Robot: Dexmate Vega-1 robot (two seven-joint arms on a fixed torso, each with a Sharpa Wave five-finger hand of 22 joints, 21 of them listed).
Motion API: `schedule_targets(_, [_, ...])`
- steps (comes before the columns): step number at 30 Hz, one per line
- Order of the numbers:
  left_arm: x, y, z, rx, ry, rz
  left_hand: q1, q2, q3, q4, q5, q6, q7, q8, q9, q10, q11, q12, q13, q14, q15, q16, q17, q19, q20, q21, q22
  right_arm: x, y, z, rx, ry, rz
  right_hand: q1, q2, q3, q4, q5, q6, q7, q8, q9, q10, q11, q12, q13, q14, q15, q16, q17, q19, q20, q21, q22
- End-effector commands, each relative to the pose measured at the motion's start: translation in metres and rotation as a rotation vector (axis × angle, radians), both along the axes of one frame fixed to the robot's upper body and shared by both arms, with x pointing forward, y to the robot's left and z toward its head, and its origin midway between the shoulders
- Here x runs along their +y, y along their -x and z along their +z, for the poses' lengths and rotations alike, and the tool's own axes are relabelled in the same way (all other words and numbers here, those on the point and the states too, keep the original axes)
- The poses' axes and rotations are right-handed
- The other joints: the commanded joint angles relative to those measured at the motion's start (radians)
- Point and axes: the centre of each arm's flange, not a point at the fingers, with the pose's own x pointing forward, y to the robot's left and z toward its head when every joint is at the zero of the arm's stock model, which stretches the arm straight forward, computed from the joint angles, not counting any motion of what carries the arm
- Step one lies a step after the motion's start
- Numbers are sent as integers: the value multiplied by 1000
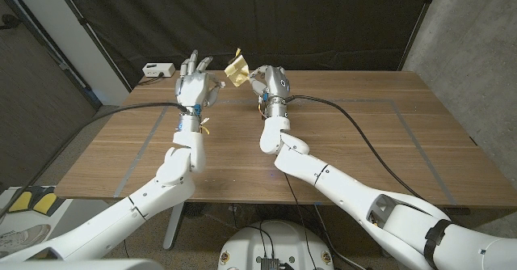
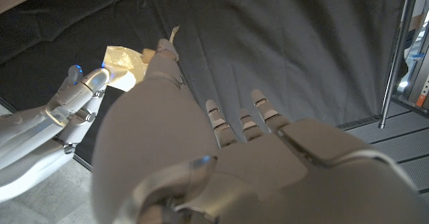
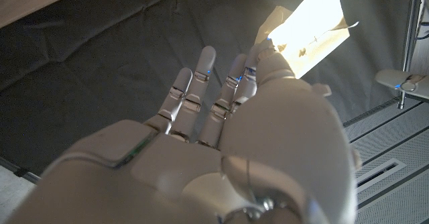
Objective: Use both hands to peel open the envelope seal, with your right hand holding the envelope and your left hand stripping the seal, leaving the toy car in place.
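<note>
My right hand (image 1: 271, 82) holds a small gold envelope (image 1: 237, 70) up off the wooden table (image 1: 363, 141) near its far edge, pinched at one corner. A narrow pale flap or strip (image 1: 239, 52) sticks up from the envelope's top. In the right wrist view the envelope (image 3: 310, 24) glows bright beyond my fingers (image 3: 267, 58). My left hand (image 1: 194, 82) is raised just left of the envelope with its fingers spread upward and a small pale scrap in them; a small gap separates them. In the left wrist view the envelope (image 2: 123, 60) sits in the right hand (image 2: 79, 95), close to my left thumb (image 2: 165, 56).
A small white box (image 1: 157, 70) sits at the table's far left corner. Black cables (image 1: 355, 124) run over the tabletop from both wrists. Faint tape lines (image 1: 404, 112) mark a rectangle on the wood. A dark curtain hangs behind the table.
</note>
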Motion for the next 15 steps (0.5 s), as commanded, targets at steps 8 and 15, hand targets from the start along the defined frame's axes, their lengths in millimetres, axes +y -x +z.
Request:
schedule_targets(8, [22,18,-19,-43,132,-94,-64,-17,-37,23,14,-346,-49,-128,28,-83,14,-30,11,-4,-34,-4,11,-32,42,11,1,-3,11,-10,30,-58,0,2,3,10,2,4,35,33,36,101,8,-1,6,4,4,-175,-2,10,-8,-6,13,1])
schedule_targets(15, [34,18,-25,-43,166,-127,-166,-46,-94,65,34,-635,-49,-259,18,-144,51,-33,13,-21,-12,-8,11,-61,64,5,1,0,16,-15,28,-67,-19,1,3,13,3,4,34,32,35,102,8,-1,6,5,4,-175,-1,14,-10,-6,17,0])
